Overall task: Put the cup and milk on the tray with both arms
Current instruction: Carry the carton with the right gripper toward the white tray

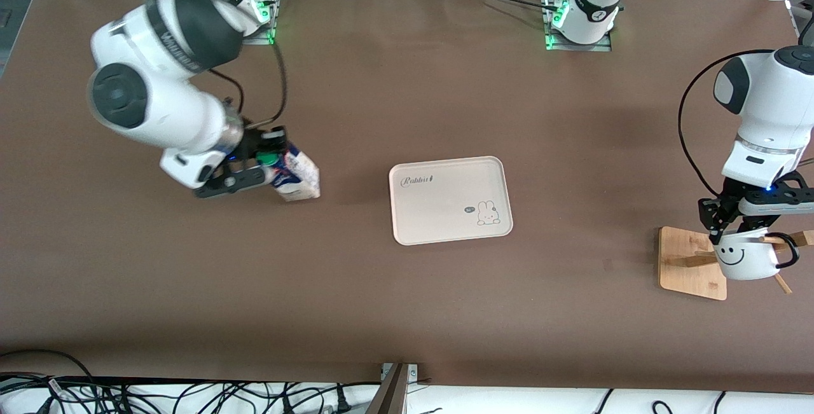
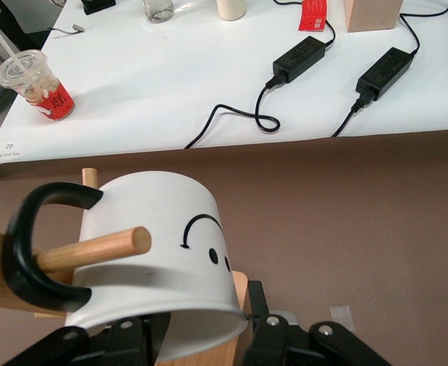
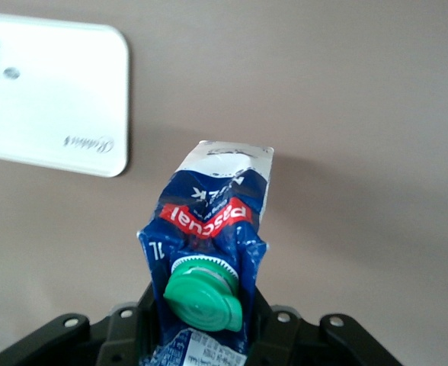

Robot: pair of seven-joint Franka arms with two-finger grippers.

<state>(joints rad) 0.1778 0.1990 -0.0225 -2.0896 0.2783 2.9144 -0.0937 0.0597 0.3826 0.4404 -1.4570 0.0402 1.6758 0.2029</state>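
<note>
The cream tray lies in the middle of the table and also shows in the right wrist view. My right gripper is shut on the blue gable top of the milk, which leans toward the tray at the right arm's end. In the right wrist view the green cap sits between the fingers on the milk. My left gripper is closing on the rim of the cup over the wooden rack. In the left wrist view a rack peg passes through the cup's black handle.
The wooden rack with its pegs stands at the left arm's end of the table. A white side table with a plastic drink cup and power bricks shows in the left wrist view. Cables lie along the front edge.
</note>
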